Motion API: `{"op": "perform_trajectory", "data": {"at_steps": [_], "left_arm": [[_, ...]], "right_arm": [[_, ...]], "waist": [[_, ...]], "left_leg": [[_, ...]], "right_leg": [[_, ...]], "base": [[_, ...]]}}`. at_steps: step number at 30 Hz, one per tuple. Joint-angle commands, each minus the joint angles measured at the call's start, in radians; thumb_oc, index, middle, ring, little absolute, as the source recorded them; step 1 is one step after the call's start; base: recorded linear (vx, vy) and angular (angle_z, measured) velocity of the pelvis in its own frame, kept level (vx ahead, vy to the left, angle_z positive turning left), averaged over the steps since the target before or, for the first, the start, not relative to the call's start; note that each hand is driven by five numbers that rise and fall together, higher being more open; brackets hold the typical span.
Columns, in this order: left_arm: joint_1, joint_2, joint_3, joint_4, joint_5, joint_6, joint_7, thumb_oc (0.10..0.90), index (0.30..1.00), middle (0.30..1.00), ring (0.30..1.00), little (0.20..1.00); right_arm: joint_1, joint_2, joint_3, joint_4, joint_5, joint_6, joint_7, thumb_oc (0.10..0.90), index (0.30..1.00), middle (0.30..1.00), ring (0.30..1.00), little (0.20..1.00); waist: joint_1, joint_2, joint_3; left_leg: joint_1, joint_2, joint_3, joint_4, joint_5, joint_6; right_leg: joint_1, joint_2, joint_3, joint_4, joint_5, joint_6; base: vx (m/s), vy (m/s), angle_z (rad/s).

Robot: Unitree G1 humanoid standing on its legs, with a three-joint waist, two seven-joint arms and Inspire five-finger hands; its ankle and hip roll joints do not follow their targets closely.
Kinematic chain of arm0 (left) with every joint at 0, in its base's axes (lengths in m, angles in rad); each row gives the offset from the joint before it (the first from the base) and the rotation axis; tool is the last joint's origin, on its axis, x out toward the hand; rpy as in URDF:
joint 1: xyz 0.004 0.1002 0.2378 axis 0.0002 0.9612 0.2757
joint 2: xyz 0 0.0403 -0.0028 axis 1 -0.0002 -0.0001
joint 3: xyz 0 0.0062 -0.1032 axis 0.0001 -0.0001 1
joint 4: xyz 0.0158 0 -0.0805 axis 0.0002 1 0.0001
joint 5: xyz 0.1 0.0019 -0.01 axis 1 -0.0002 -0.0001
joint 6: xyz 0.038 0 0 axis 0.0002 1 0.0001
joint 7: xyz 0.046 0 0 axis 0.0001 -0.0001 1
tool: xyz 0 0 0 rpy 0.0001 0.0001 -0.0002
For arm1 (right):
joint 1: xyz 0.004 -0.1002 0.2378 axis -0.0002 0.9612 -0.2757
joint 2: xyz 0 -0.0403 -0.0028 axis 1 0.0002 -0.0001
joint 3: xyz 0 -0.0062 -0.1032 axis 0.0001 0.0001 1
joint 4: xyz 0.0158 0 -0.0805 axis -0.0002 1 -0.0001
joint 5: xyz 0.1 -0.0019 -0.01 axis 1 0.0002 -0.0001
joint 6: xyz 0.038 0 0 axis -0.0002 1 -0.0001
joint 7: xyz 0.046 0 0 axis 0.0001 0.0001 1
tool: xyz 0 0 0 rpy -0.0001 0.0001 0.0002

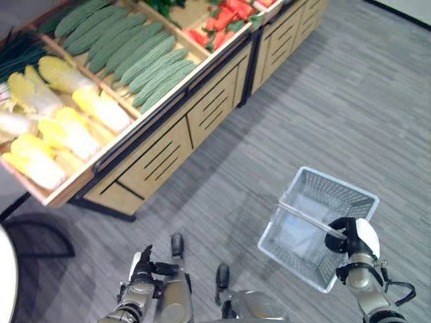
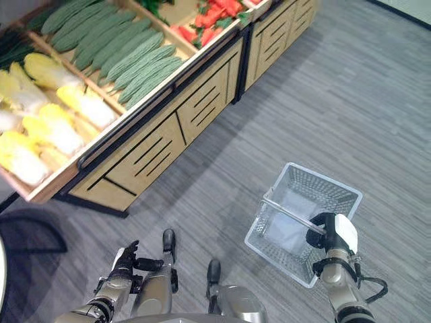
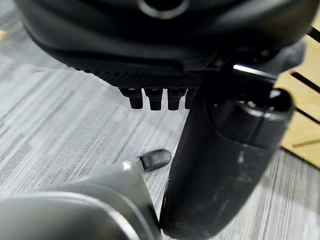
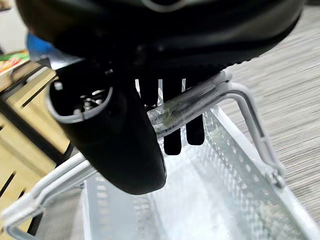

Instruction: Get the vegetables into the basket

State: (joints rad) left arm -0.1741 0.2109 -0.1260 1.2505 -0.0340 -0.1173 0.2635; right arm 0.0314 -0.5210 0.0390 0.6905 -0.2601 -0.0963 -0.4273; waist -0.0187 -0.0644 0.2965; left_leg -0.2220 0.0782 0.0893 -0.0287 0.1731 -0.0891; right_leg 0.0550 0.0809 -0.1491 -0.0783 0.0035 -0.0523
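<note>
Two hands show low in the head views. The right hand (image 1: 355, 237) is curled round the handle (image 4: 200, 102) of the white mesh basket (image 1: 350, 192), which hangs above the grey floor (image 1: 323, 101) with nothing in it. The left hand (image 1: 143, 266) holds nothing, its fingers (image 3: 152, 97) wide open. The vegetables lie on the wooden stand (image 1: 168, 145), well apart from the basket: yellow cabbages (image 1: 60, 128), green gourds (image 1: 128, 47), and red ones (image 1: 225, 17) further along.
</note>
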Motion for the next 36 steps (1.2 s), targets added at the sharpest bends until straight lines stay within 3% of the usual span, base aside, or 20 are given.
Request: {"op": "perform_trajectory", "data": {"at_steps": [1, 7, 13, 16, 17, 19, 20, 21, 22, 25, 26, 30, 36], "left_arm": [[0.027, 0.049, -0.043, 0.01, 0.049, -0.01, 0.028, 0.9, 1.0, 1.0, 1.0, 1.0], [0.018, 0.09, -0.041, 0.008, 0.062, -0.015, 0.037, 0.9, 1.0, 1.0, 1.0, 1.0], [0.027, 0.109, -0.029, 0.008, 0.065, -0.018, 0.043, 0.9, 1.0, 1.0, 1.0, 1.0], [0.044, 0.114, -0.014, 0.003, 0.054, -0.018, 0.043, 0.9, 1.0, 1.0, 1.0, 1.0], [0.045, 0.114, -0.015, -0.002, 0.048, -0.02, 0.044, 0.9, 1.0, 1.0, 1.0, 1.0], [0.046, 0.112, -0.013, 0.002, 0.043, -0.022, 0.045, 0.9, 1.0, 1.0, 1.0, 1.0], [0.041, 0.112, -0.009, 0.013, 0.039, -0.024, 0.044, 0.9, 1.0, 1.0, 1.0, 1.0], [0.036, 0.109, -0.011, 0.013, 0.036, -0.023, 0.044, 0.9, 1.0, 1.0, 1.0, 1.0], [0.036, 0.109, -0.005, 0.018, 0.034, -0.024, 0.045, 0.9, 1.0, 1.0, 1.0, 1.0], [0.036, 0.104, -0.002, 0.021, 0.034, -0.026, 0.043, 0.9, 1.0, 1.0, 1.0, 1.0], [0.037, 0.101, 0.004, 0.02, 0.028, -0.026, 0.04, 0.9, 1.0, 1.0, 1.0, 1.0], [0.048, 0.09, 0.019, 0.03, 0.023, -0.021, 0.045, 0.9, 1.0, 1.0, 1.0, 1.0], [0.041, 0.061, 0.005, 0.036, 0.018, -0.011, 0.048, 0.9, 1.0, 1.0, 1.0, 1.0]], "right_arm": [[0.016, -0.069, -0.084, -0.104, 0.013, -0.052, -0.075, 0.4, 0.3, 0.3, 0.3, 0.3], [-0.036, -0.048, -0.042, -0.049, 0.009, -0.047, -0.078, 0.4, 0.3, 0.3, 0.3, 0.3], [-0.06, -0.039, -0.018, -0.043, 0.005, -0.048, -0.072, 0.4, 0.3, 0.3, 0.3, 0.3], [-0.097, -0.029, 0.016, -0.037, -0.001, -0.051, -0.063, 0.4, 0.3, 0.3, 0.3, 0.3], [-0.117, -0.028, 0.034, -0.036, -0.005, -0.052, -0.059, 0.4, 0.3, 0.3, 0.3, 0.3], [-0.122, -0.024, 0.043, -0.038, -0.012, -0.054, -0.06, 0.4, 0.3, 0.3, 0.3, 0.3], [-0.134, -0.022, 0.05, -0.042, -0.013, -0.058, -0.061, 0.4, 0.3, 0.3, 0.3, 0.3], [-0.147, -0.028, 0.056, -0.057, -0.01, -0.063, -0.066, 0.4, 0.3, 0.3, 0.3, 0.3], [-0.148, -0.035, 0.059, -0.07, -0.013, -0.066, -0.068, 0.4, 0.3, 0.3, 0.3, 0.3], [-0.13, -0.052, 0.055, -0.119, -0.03, -0.067, -0.06, 0.4, 0.3, 0.3, 0.3, 0.3], [-0.116, -0.061, 0.045, -0.128, -0.028, -0.073, -0.055, 0.4, 0.3, 0.3, 0.3, 0.3], [-0.108, -0.076, 0.046, -0.128, -0.024, -0.08, -0.043, 0.4, 0.3, 0.3, 0.3, 0.3], [-0.052, -0.114, 0.003, -0.152, 0.002, -0.1, -0.049, 0.4, 0.3, 0.3, 0.3, 0.3]], "waist": [[0.014, -0.023, -0.05], [0.017, -0.06, -0.045], [0.026, -0.086, -0.045], [0.041, -0.08, -0.037], [0.042, -0.068, -0.031], [0.035, -0.062, -0.029], [0.026, -0.06, -0.026], [0.015, -0.064, -0.018], [0.005, -0.067, -0.014], [-0.016, -0.065, -0.007], [-0.017, -0.066, -0.01], [-0.009, -0.064, -0.02], [-0.01, -0.031, -0.044]], "left_leg": [[0.004, -0.002, 0.005, 0.092, -0.059, 0.039], [-0.016, -0.036, 0.052, 0.159, -0.137, 0.07], [-0.006, -0.052, 0.062, 0.16, -0.164, 0.087], [0.037, -0.046, 0.066, 0.11, -0.156, 0.111], [0.064, -0.042, 0.053, 0.084, -0.153, 0.115], [0.096, -0.043, 0.046, 0.064, -0.154, 0.114], [0.119, -0.04, 0.031, 0.054, -0.158, 0.104], [0.14, -0.047, 0.002, 0.064, -0.181, 0.09], [0.153, -0.05, -0.018, 0.072, -0.197, 0.085], [0.187, -0.052, -0.074, 0.096, -0.232, 0.072], [0.198, -0.06, -0.117, 0.109, -0.243, 0.064], [0.207, -0.041, -0.156, 0.113, -0.228, 0.045], [0.185, 0.013, -0.226, 0.096, -0.148, 0.005]], "right_leg": [[-0.046, -0.208, 0.083, 0.193, 0.002, 0.154], [-0.086, -0.251, 0.124, 0.213, 0.098, 0.191], [-0.091, -0.262, 0.139, 0.216, 0.167, 0.213], [-0.144, -0.258, 0.133, 0.349, 0.24, 0.227], [-0.178, -0.238, 0.143, 0.408, 0.238, 0.222], [-0.212, -0.229, 0.14, 0.399, 0.216, 0.214], [-0.242, -0.221, 0.137, 0.337, 0.178, 0.205], [-0.28, -0.226, 0.163, 0.214, 0.174, 0.208], [-0.301, -0.227, 0.19, 0.165, 0.19, 0.212], [-0.32, -0.222, 0.234, 0.122, 0.221, 0.223], [-0.313, -0.21, 0.251, 0.141, 0.204, 0.216], [-0.281, -0.192, 0.208, 0.146, 0.174, 0.188], [-0.233, -0.162, 0.113, 0.176, 0.093, 0.137]], "base": [[0.13, 0.19, -0.27], [0.1, 0.201, -0.14], [0.07, 0.098, 0.05], [0.05, 0.127, -0.17], [0.05, 0.087, -0.2], [0.15, 0.013, 0.02], [0.35, -0.138, 0.18], [0.38, -0.213, 0.22], [0.35, -0.203, 0.29], [0.31, -0.195, 0.86], [0.24, -0.189, 1.52], [0.17, -0.259, 1.2], [0.14, -0.291, 0.73]]}}
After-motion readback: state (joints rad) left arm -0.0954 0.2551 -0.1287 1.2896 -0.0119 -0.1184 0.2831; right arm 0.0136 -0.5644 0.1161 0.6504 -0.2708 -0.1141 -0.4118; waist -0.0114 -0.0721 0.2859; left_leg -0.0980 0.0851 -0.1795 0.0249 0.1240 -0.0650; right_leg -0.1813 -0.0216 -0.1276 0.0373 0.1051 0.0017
